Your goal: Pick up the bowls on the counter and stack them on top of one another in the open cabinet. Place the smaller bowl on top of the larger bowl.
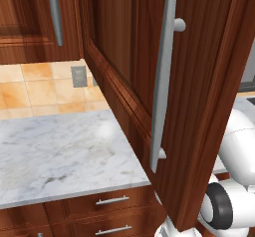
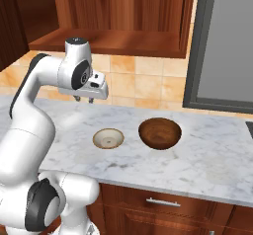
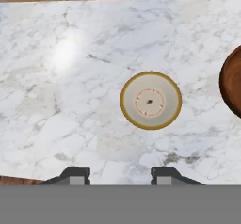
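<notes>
A: Starting nearest the front edge of the table [image 2: 207, 170], what sits there?

B: Two bowls, both set a little back from that edge, side by side and apart. The small cream bowl [image 2: 108, 138] with the tan rim lies left of the larger dark wooden bowl [image 2: 159, 132].

A: And the gripper [image 2: 83, 99]?

B: It hangs above the table, further back toward the tiled wall, left of the small bowl and touching nothing. In the hand view its two fingertips [image 3: 75, 175] stand well apart, so it is spread wide and empty, with the small bowl just ahead of them.

A: How would the bowls handle?

B: I judge both stiff and light. The cream one looks glazed, so likely slippery and chippable; the wooden one should grip better. Neither offers a handle, so the wall at the rim is the place to pinch, one finger inside, one outside.

A: Which goes first?

B: The wooden one, by my reckoning, since the smaller must end on top.

A: And beyond?

B: The open cabinet [image 2: 113, 12] hangs above the back of the table; its shelf [image 2: 106, 42] looks bare.
</notes>
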{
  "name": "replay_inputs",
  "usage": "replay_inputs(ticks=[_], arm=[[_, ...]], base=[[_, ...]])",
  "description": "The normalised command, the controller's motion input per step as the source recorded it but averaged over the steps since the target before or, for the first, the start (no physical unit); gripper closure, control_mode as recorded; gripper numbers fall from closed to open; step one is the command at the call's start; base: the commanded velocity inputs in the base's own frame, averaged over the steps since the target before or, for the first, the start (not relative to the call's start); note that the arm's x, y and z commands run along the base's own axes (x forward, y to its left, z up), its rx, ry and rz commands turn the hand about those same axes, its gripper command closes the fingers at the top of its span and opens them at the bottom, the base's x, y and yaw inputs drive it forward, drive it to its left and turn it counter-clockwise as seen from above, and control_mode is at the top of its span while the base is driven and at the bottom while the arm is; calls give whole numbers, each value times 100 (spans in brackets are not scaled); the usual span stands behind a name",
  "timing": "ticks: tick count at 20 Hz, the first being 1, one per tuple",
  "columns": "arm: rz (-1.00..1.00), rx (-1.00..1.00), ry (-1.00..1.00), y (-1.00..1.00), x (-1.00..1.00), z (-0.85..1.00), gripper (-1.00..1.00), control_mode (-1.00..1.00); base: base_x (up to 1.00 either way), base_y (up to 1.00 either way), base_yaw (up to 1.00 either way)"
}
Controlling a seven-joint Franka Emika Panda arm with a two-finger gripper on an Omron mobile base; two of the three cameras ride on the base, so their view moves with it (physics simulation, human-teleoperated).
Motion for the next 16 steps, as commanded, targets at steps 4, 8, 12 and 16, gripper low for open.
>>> replay_inputs(ticks=[4, 8, 12, 16], arm=[[0, 0, 0, 0, -2, -2, -100, -100], [0, 0, 2, 0, -20, -15, -100, -100], [0, 0, 3, 0, -25, -24, -100, -100], [0, -2, 2, 3, -8, -18, -100, -100]], base=[[0, 0, 0], [0, 0, 0], [0, 0, 0], [0, 0, 0]])
